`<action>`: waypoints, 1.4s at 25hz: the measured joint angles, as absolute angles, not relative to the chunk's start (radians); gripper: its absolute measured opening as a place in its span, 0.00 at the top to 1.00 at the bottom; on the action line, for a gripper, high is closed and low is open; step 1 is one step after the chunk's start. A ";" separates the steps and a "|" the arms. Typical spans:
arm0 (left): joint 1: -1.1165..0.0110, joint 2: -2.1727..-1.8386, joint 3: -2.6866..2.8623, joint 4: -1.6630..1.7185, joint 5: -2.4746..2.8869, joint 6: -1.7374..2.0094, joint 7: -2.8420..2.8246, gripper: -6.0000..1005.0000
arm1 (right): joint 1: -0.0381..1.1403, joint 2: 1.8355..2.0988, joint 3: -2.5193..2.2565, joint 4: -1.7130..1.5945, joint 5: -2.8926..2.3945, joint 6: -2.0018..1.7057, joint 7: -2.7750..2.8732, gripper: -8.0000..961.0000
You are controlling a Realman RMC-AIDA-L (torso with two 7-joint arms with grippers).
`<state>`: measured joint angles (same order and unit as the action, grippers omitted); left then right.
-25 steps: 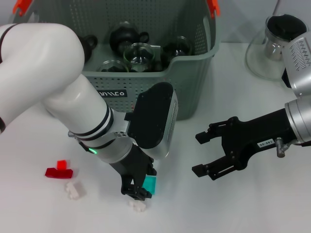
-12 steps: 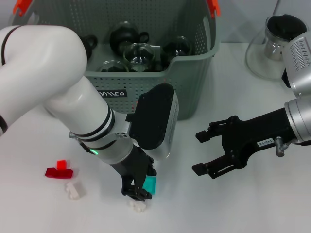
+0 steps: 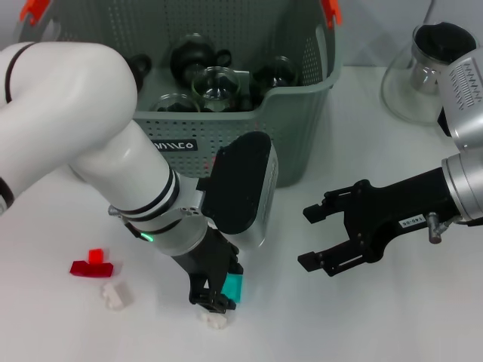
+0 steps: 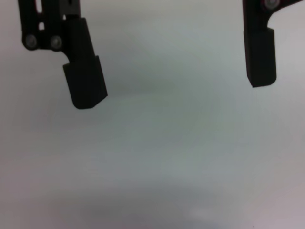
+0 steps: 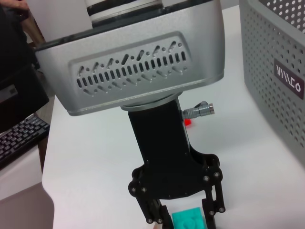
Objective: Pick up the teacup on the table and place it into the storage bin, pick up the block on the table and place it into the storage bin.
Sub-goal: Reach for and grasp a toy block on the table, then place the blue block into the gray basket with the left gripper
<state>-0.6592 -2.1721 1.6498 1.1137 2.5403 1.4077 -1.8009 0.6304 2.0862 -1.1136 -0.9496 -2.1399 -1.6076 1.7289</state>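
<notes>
- The left hand point(image 3: 215, 296) is low over the white counter point(image 3: 362, 317), just in front of the storage bin point(image 3: 298, 113).
- Its two black fingers are around a small teal block point(image 3: 234, 287), not yet closed on it. The right wrist view shows the block point(image 5: 190, 219) sitting between them.
- The block is on the counter. It is not lifted yet.
- A tiny white piece point(image 3: 215, 320) lies right under the hand. Another white piece point(image 3: 115, 295) and a red piece point(image 3: 92, 263) lie farther to the left.
- The right hand point(image 3: 321, 237) hangs to the right, well apart from the block. Its fingers are spread and hold nothing.
- The bin already has dark cups and glass cups point(image 3: 215, 83) inside.
- I think the block is hard, light and smooth plastic. It will not squash or break. Holding its two flat sides is best, so it does not slip out.
- The glass in the bin could crack, so the block should go in gently.
</notes>
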 joint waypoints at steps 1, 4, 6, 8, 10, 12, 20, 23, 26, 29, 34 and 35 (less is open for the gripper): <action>-0.660 -2.172 1.652 1.113 2.540 1.407 -1.801 0.48 | 0.630 2.086 -1.114 -0.950 -2.140 -1.608 1.729 0.09; -0.660 -2.172 1.654 1.113 2.540 1.407 -1.802 0.48 | 0.630 2.086 -1.114 -0.950 -2.142 -1.608 1.729 0.10; -0.660 -2.172 1.654 1.112 2.540 1.407 -1.809 0.48 | 0.630 2.086 -1.114 -0.950 -2.142 -1.608 1.729 0.10; -0.663 -2.172 1.653 1.112 2.541 1.407 -1.821 0.49 | 0.630 2.086 -1.114 -0.950 -2.142 -1.608 1.729 0.10; -0.665 -2.171 1.652 1.112 2.543 1.407 -1.827 0.49 | 0.630 2.086 -1.114 -0.950 -2.142 -1.608 1.729 0.10; -0.667 -2.171 1.651 1.112 2.548 1.409 -1.828 0.51 | 0.630 2.086 -1.114 -0.949 -2.142 -1.608 1.729 0.10; -0.669 -2.171 1.653 1.119 2.564 1.419 -1.838 0.60 | 0.629 2.086 -1.114 -0.950 -2.140 -1.608 1.732 0.10; -0.669 -2.171 1.642 1.134 2.563 1.429 -1.839 0.60 | 0.629 2.086 -1.114 -0.950 -2.140 -1.608 1.733 0.10; -0.669 -2.171 1.601 1.158 2.554 1.448 -1.839 0.60 | 0.629 2.086 -1.114 -0.949 -2.139 -1.608 1.733 0.10; -0.671 -2.172 1.495 1.184 2.517 1.491 -1.839 0.60 | 0.629 2.086 -1.114 -0.949 -2.138 -1.609 1.735 0.10; -0.673 -2.168 1.230 1.211 2.429 1.580 -1.841 0.60 | 0.623 2.086 -1.113 -0.950 -2.135 -1.617 1.735 0.10; -0.673 -2.167 1.158 1.221 2.413 1.605 -1.841 0.60 | 0.622 2.086 -1.112 -0.950 -2.135 -1.620 1.735 0.10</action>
